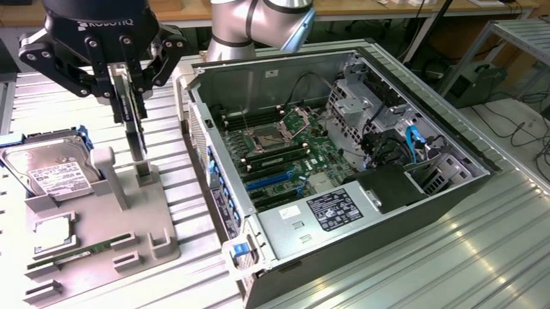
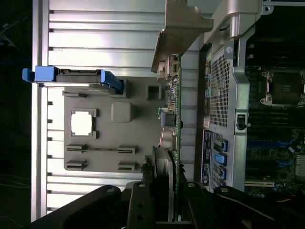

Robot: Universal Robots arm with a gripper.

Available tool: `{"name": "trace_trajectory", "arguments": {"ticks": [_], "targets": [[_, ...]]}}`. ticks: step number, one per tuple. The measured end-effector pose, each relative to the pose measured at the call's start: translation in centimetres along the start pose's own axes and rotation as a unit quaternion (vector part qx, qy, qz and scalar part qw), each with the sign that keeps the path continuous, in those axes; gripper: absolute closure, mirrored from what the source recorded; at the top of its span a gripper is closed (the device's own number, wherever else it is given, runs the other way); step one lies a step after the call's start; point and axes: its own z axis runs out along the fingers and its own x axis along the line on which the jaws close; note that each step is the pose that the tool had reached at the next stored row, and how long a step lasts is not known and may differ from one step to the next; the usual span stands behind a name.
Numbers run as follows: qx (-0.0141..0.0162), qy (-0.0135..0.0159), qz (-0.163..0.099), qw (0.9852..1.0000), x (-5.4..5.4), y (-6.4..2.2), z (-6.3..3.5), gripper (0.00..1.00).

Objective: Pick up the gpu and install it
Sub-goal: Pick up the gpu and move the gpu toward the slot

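Exterior view: gpu [image 1: 135,132] hangs upright, clamped in the hand [image 1: 127,95].

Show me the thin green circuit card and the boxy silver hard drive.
thin green circuit card [image 2: 177,90]: wrist view, board edge.
boxy silver hard drive [image 1: 53,172]: exterior view, white label.

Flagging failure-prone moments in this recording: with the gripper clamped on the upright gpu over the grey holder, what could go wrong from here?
1. The gripper pinches the thin gpu near its upper end only, so the card may tilt or slip.
2. The card's lower end sits at the slotted post of the grey holder; it could snag there and drag the holder.
3. The computer case has a wall close beside the card, which might strike it.
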Motion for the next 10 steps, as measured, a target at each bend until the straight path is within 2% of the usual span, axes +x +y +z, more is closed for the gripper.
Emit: {"name": "trace_trajectory", "arguments": {"ticks": [10], "targets": [[0.0,0.0,0.0,1.0,-1.5,-0.04,0.0,0.72]]}}
